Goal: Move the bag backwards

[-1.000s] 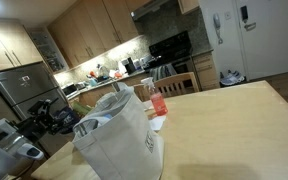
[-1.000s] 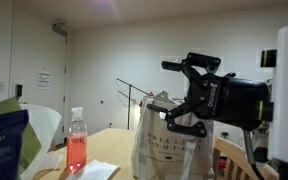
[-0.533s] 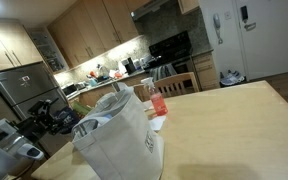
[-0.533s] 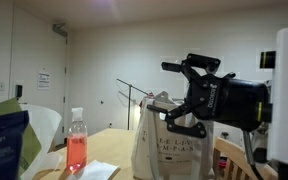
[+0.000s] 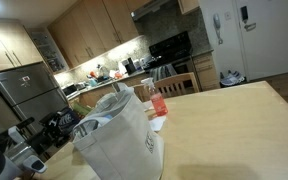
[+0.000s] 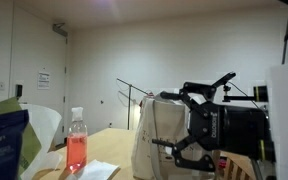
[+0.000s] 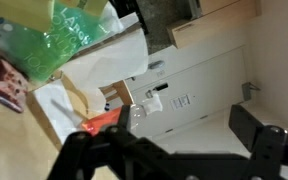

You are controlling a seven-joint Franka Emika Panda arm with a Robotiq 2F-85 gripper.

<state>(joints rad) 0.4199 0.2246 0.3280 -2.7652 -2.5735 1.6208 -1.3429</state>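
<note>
The bag (image 5: 119, 135), a large off-white fabric tote with a small dark logo, stands on the wooden table (image 5: 234, 120) near its corner. Dark lettering shows on the bag (image 6: 152, 140) in an exterior view. My gripper (image 6: 182, 120) hangs beside the bag's upper part with its black fingers (image 6: 176, 148) spread apart and nothing between them. In the wrist view my gripper (image 7: 179, 140) is open, its two fingers (image 7: 259, 130) framing the white door, the wall and the bottle's top. The bag does not clearly show there.
A clear bottle (image 5: 159, 101) of red liquid stands just behind the bag, and the bottle (image 6: 76, 150) shows again on white paper (image 6: 96, 170). A green-printed package (image 6: 4, 140) sits close to the camera. A chair (image 5: 179, 78) and kitchen counters lie beyond the table.
My gripper has dropped lower. The bag and bottle have not moved.
</note>
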